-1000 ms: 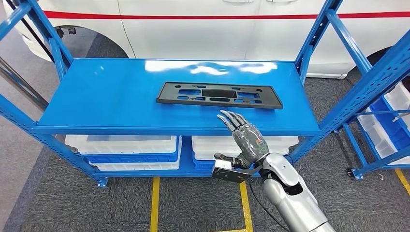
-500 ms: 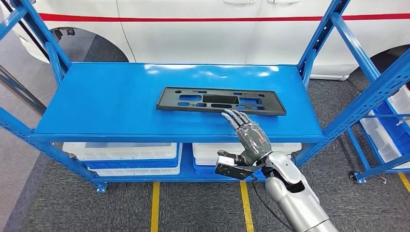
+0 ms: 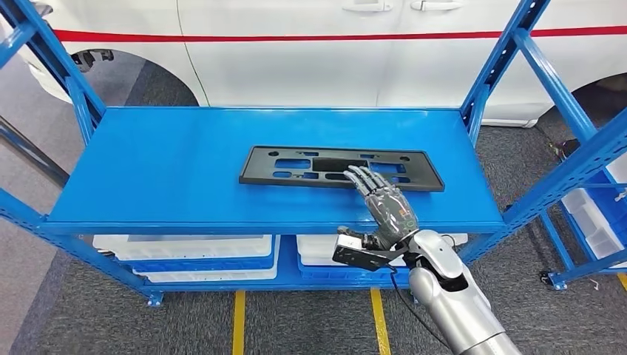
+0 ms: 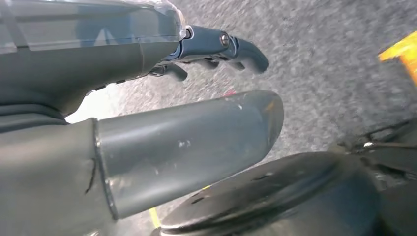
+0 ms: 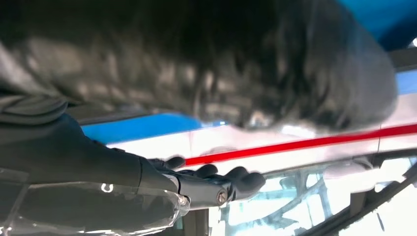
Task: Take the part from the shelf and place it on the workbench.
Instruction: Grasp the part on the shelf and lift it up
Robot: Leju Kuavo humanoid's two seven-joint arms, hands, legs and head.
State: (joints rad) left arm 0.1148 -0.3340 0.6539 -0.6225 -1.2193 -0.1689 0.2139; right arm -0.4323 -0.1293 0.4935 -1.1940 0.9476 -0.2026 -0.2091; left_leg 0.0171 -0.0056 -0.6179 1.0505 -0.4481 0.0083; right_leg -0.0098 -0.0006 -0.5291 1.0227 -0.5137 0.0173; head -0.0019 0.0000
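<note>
Head view: a flat black part point(image 3: 341, 168) lies lengthwise on the blue shelf point(image 3: 177, 166), near its front edge. It looks like thin, stiff moulded plastic with cut-out windows, probably light and rigid, perhaps slick; the long near edge seems the best place to grip. The right hand point(image 3: 382, 203) reaches over that edge, fingers spread, holding nothing; contact is hard to judge.

Left wrist view: the left hand point(image 4: 147, 98) hangs above grey floor, fingers loosely extended, empty.

Right wrist view: blur and a dark mass hide the part; the fingers point(image 5: 216, 179) look extended.
</note>
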